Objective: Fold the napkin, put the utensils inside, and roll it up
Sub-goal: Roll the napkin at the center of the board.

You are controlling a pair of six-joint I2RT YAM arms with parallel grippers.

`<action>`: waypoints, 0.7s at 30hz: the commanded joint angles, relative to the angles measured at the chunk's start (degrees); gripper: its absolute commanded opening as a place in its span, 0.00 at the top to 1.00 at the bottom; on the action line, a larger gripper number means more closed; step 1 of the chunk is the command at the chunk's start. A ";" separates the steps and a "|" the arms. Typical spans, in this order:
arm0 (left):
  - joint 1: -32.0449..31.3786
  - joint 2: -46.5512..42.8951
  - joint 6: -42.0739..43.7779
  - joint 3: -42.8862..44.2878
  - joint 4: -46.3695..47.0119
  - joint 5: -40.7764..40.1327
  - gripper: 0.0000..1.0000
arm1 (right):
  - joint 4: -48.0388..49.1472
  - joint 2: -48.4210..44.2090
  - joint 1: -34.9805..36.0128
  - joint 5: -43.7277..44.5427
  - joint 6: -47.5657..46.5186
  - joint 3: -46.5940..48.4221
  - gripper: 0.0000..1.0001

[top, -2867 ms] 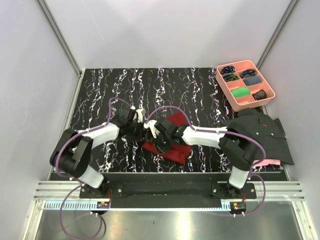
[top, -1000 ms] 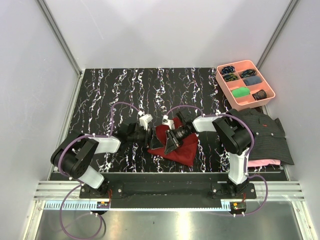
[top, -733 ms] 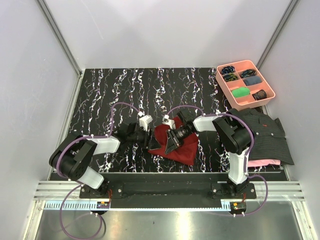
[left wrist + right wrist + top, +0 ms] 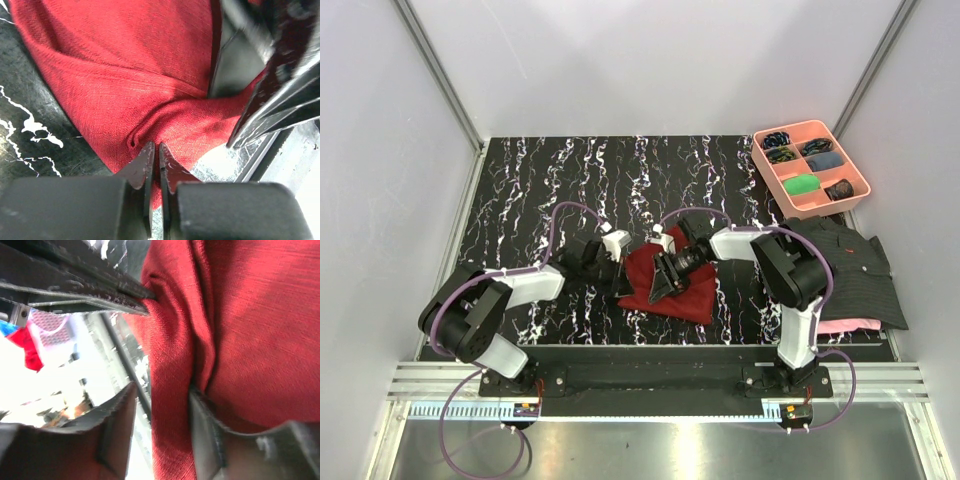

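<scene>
Marbled black table (image 4: pixel 520 180), soft limp napkin (image 4: pixel 692 290): left gripper (image 4: pixel 154 152) pinches its hem tight, right gripper (image 4: pixel 160 405) straddles a fold, grip unclear, though edges should hold best.

Left claw (image 4: pixel 155 150) pinched closed; right claw (image 4: pixel 162 390) with fingers parted.

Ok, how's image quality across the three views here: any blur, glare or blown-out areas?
Top external: sharp and evenly lit, with glare along the metal rail. Left wrist: the napkin weave is crisp, upper right corner out of focus. Right wrist: napkin weave reasonably sharp, near finger pads soft, background at left blown out white.
</scene>
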 commanded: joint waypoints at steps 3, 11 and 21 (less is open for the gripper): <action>-0.25 0.07 1.82 2.14 -3.09 -2.10 0.99 | -3.19 -9.62 -1.22 17.28 -0.39 0.96 0.30; -0.25 1.21 1.12 4.86 -6.61 -2.80 1.00 | -10.40 -26.75 -0.35 35.22 2.16 -2.91 0.16; -0.16 4.11 0.77 9.79 -15.31 -5.00 1.00 | -15.50 -28.01 10.37 45.24 7.88 -4.66 0.15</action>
